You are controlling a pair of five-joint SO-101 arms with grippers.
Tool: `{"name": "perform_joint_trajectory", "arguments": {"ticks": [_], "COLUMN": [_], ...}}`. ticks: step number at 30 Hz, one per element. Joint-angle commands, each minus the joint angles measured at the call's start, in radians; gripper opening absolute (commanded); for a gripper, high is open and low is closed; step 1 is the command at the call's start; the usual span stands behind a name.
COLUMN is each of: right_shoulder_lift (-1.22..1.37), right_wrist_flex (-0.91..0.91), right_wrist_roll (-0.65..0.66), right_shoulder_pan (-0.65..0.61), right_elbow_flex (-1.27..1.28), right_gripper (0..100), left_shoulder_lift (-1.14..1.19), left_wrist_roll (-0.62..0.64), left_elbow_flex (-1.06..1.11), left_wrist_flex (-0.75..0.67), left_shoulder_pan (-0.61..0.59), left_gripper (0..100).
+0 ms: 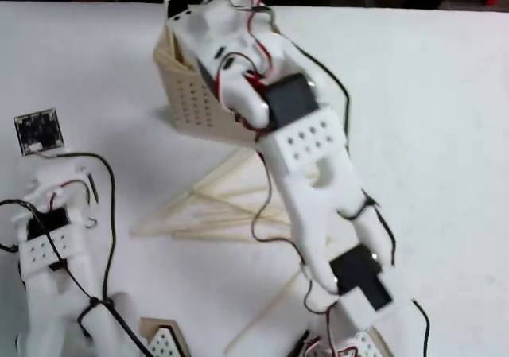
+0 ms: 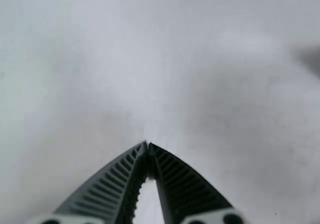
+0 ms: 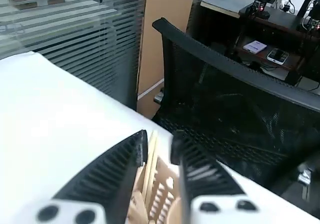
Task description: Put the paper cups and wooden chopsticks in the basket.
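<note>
A perforated wooden basket point(image 1: 191, 102) stands at the table's far side. My right arm point(image 1: 318, 182) stretches over it, and the right gripper point(image 3: 159, 136) hangs open above the basket's point(image 3: 162, 199) rim. A few wooden chopsticks point(image 3: 150, 161) stand in the basket between the fingers, leaning by one finger. More chopsticks point(image 1: 215, 206) lie fanned on the table in front of the basket, and one point(image 1: 266, 313) lies near the front edge. My left arm point(image 1: 48, 246) sits folded at the near left. Its gripper point(image 2: 147, 146) is shut on nothing, just over bare table.
A small black camera board point(image 1: 40, 131) sits at the left, on the left arm's wrist. Cables point(image 1: 107, 214) trail beside that arm. Beyond the table's far edge stands a black mesh office chair point(image 3: 235, 104).
</note>
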Motion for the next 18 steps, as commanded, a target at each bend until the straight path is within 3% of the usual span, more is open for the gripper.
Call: {"name": "perform_joint_trajectory", "arguments": {"ticks": [1, 14, 18], "right_shoulder_lift": [-0.117, -0.16, -0.162], "right_wrist_flex": [0.171, 0.668, 0.716], "right_wrist_roll": [-0.002, 0.097, 0.089], "right_shoulder_pan": [0.022, 0.173, 0.262], "right_elbow_flex": [-0.046, 0.1, 0.195], "right_gripper": [2.5, 2.6, 2.6], "left_shoulder_lift": [-0.024, -0.024, -0.024], "left_wrist_roll": [0.006, 0.006, -0.081], "left_elbow_flex": [-0.008, -0.008, -0.029], "left_wrist_flex": [-0.023, -0.023, -0.017], "left_shoulder_pan": [-0.007, -0.001, 0.042], "left_gripper": [2, 2, 2]}}
